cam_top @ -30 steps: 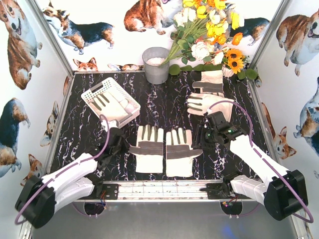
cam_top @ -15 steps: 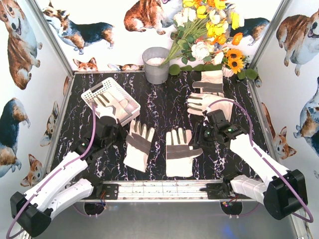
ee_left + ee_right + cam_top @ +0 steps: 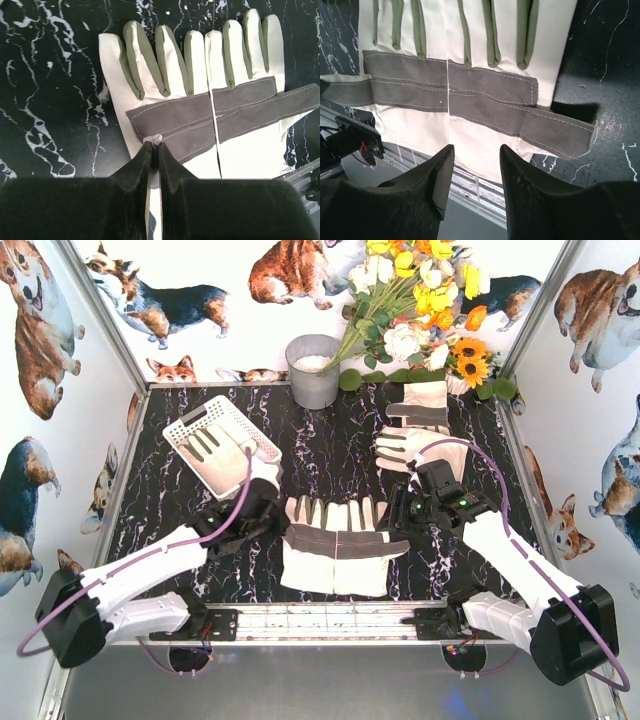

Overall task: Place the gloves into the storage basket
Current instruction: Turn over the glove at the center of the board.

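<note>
1. Pinches the front-left glove [image 3: 165, 112] at its left edge with the left gripper [image 3: 152, 145], jaws together on the fabric.
2. Holds the right gripper [image 3: 472, 170] partly apart above the front-right glove [image 3: 490, 95], gripping nothing.
3. Shows these two lying flat and touching, a third glove [image 3: 222, 452] inside the storage basket [image 3: 175, 430] at back left, and two more gloves [image 3: 405, 448] at back right.

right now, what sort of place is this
Likely a robot test booth, not a home: corgi-print walls box in a black marbled table, with a bouquet as decor.
</note>
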